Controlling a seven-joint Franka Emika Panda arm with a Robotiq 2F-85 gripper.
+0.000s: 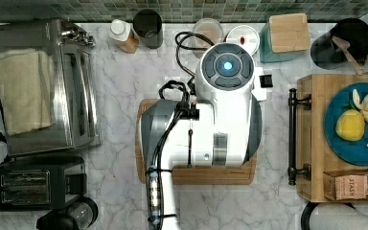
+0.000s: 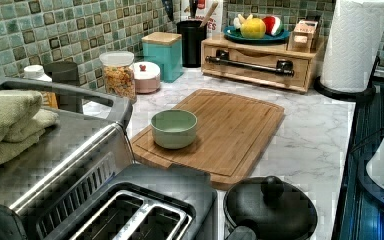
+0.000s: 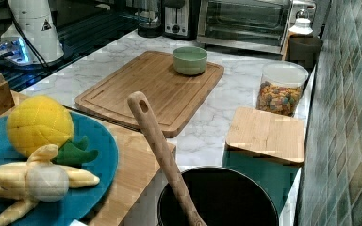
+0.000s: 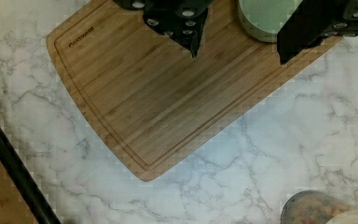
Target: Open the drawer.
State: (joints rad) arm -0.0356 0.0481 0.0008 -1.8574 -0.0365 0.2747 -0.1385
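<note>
Hovering over the cutting board [image 4: 168,88], the gripper [image 4: 237,51] has jaws apart w/ nothing between them, ready for a bar grasp. Farther off, the drawer [image 2: 260,62] sits shut in its wooden box unit [image 1: 311,134] at the top view's right; its black bar handle [image 1: 293,136] faces the board, approx. side-on to the arm, so access looks unobstructed.

White robot arm [image 1: 220,110] seen from straight above in the top view, entering from the 6 o'clock edge and reaching up toward 12 o'clock. Round grey end cap with a glowing blue light at the upper end. Black cables strapped along the 9 o'clock side of the arm. In the wrist view, gripper [image 4: 237,53] pointing downward, two black fingers [image 4: 182,23] spread wide apart, holding nothing, hanging free in the air.
</note>
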